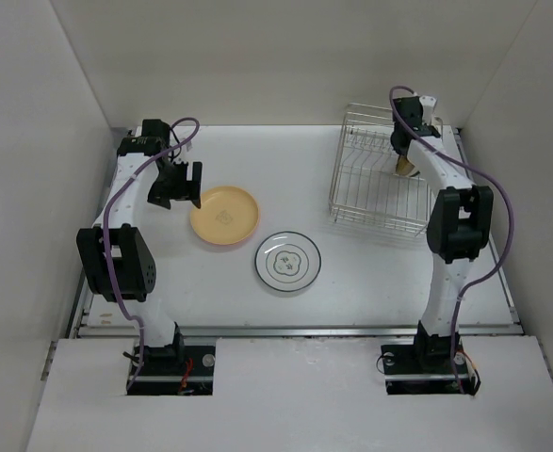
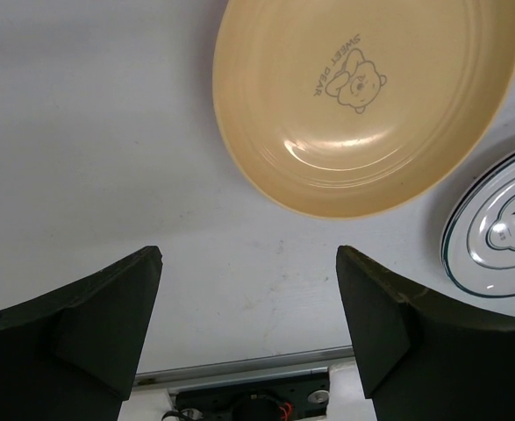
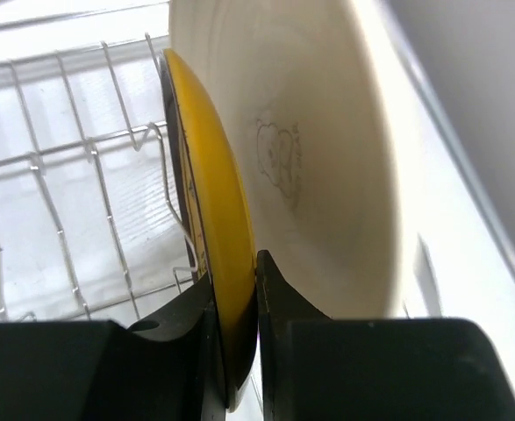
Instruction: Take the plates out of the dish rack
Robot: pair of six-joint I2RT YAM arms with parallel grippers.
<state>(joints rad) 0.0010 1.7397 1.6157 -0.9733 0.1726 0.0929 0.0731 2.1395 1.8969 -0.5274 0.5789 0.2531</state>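
The silver wire dish rack (image 1: 363, 193) stands at the back right. My right gripper (image 1: 404, 158) reaches into it and is shut on the rim of an upright mustard plate (image 3: 218, 202), with one finger on each face. A cream plate (image 3: 318, 149) with a bear print stands right behind it in the rack (image 3: 64, 167). A tan-yellow plate (image 1: 224, 215) and a white plate with a thin dark rim (image 1: 288, 261) lie flat on the table. My left gripper (image 1: 184, 191) is open and empty, just left of the tan-yellow plate (image 2: 362, 96).
White walls enclose the table on the left, back and right. The rack sits close to the right wall. The white plate (image 2: 503, 228) lies near the table's middle, and the table's metal front rail (image 2: 239, 373) shows under my left gripper (image 2: 248, 298).
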